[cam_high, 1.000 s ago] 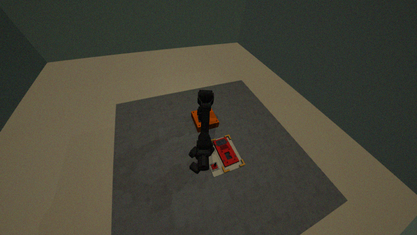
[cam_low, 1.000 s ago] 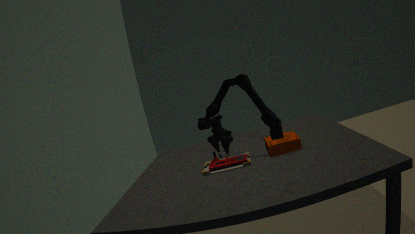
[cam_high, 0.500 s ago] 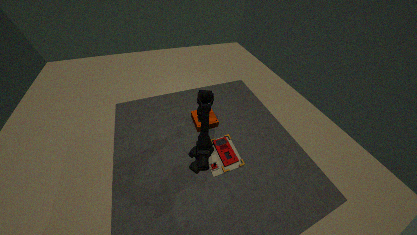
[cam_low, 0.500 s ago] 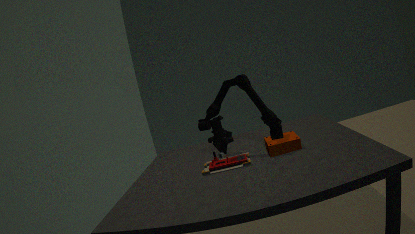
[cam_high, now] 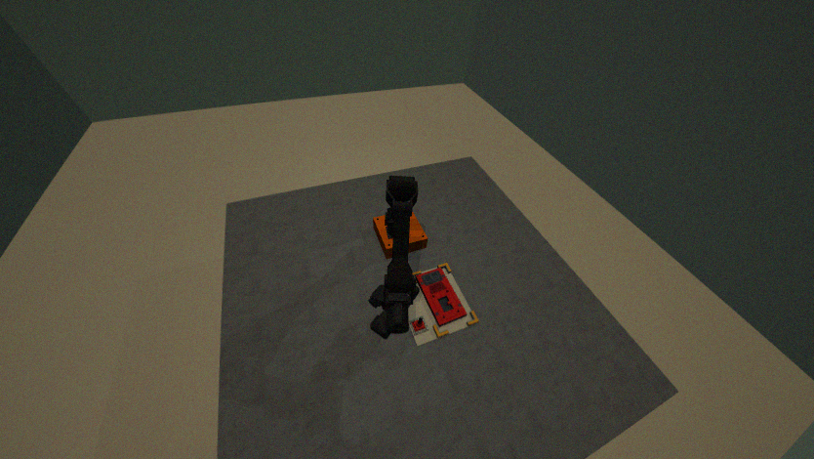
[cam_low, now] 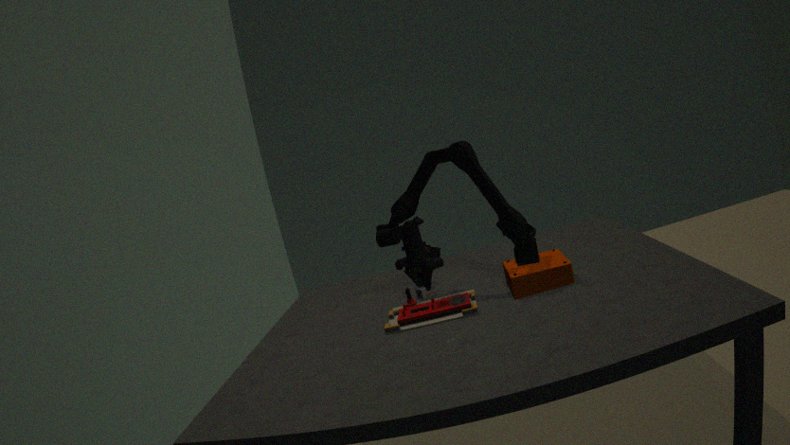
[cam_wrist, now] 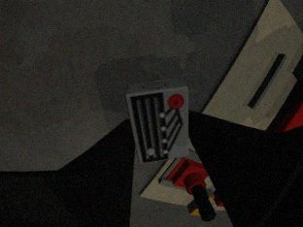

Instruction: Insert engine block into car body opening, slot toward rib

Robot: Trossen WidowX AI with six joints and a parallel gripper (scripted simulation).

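Note:
The engine block (cam_wrist: 170, 141) is a small grey box with dark slots and a red round cap on top. My gripper (cam_wrist: 158, 121) (cam_low: 424, 288) is shut on the engine block, one dark finger on each side of it, low beside the board. The block is hidden behind the arm in the top view, so its exact height is hard to tell. The red car body (cam_high: 455, 312) (cam_low: 407, 318) (cam_wrist: 293, 119) lies flat on the board, with a dark opening (cam_high: 444, 303) near one end. The rib and the inside of the opening are too small to make out.
The pale board (cam_high: 423, 338) (cam_wrist: 232, 97) has yellow corner brackets (cam_high: 472, 317) around the car body. A red piece with an upright black knob (cam_high: 420, 323) (cam_wrist: 201, 201) stands on the board close to the gripper. The orange arm base (cam_high: 418, 234) (cam_low: 539, 280) is farther off.

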